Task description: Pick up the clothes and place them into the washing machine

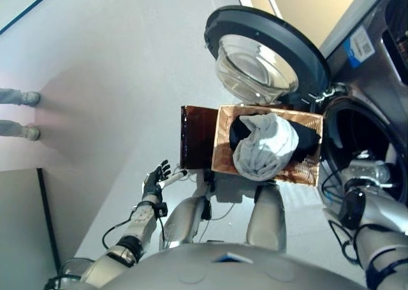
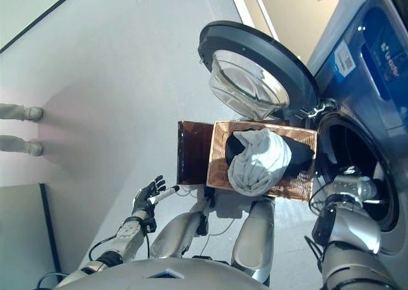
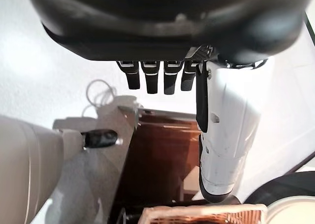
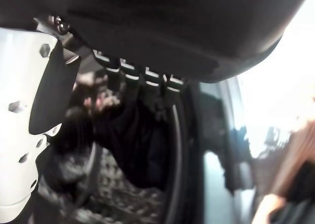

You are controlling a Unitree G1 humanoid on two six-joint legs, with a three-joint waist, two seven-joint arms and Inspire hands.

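Right hand (image 4: 147,47) inside washer (image 2: 357,169), fingers open beside dark garment (image 4: 133,135); left hand (image 1: 155,178) spread, empty; basket (image 1: 223,151) holds clothes (image 1: 264,146)

Bright even light; glare on floor (image 1: 127,60); right wrist view blurred.

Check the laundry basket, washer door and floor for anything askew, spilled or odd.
Nothing stands out. The basket sits upright in front of the washer, with white and dark clothes heaped inside it, none on the floor. The washer door is swung fully open. The left robot hand hangs open, empty.
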